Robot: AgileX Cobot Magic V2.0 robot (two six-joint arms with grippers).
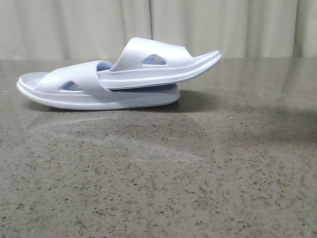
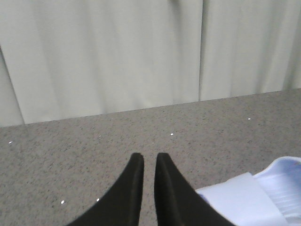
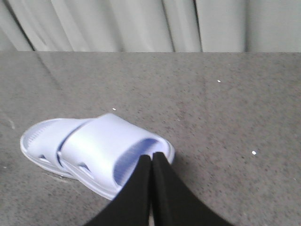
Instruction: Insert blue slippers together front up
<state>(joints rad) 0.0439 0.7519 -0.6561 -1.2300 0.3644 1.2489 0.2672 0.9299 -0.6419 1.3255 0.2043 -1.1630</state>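
pale pleated curtains [image 1: 148, 27] hang behind a dark speckled stone desk [image 1: 198, 173]. seen from its own wrist camera, the right hand [image 3: 151, 157] has its black fingers [image 3: 136, 188] pressed together with nothing between them, the tips hanging over the near end of the blue slippers [image 3: 99, 150]. most of the pair spreads toward ten o'clock of those tips in that view. the left hand [image 2: 149, 157] has its fingers [image 2: 127, 188] almost together, only a thin slit between them, pinching nothing, above bare desk; one end of the slippers [image 2: 263, 197] shows at about four o'clock of it.

from the front, neither hand is in view. the slippers [image 1: 119, 79] lie nested on the desk around ten o'clock of the picture: the lower slipper [image 1: 74, 89] lies flat and the upper slipper [image 1: 163, 64] is pushed in under its strap, slanting up toward two o'clock.
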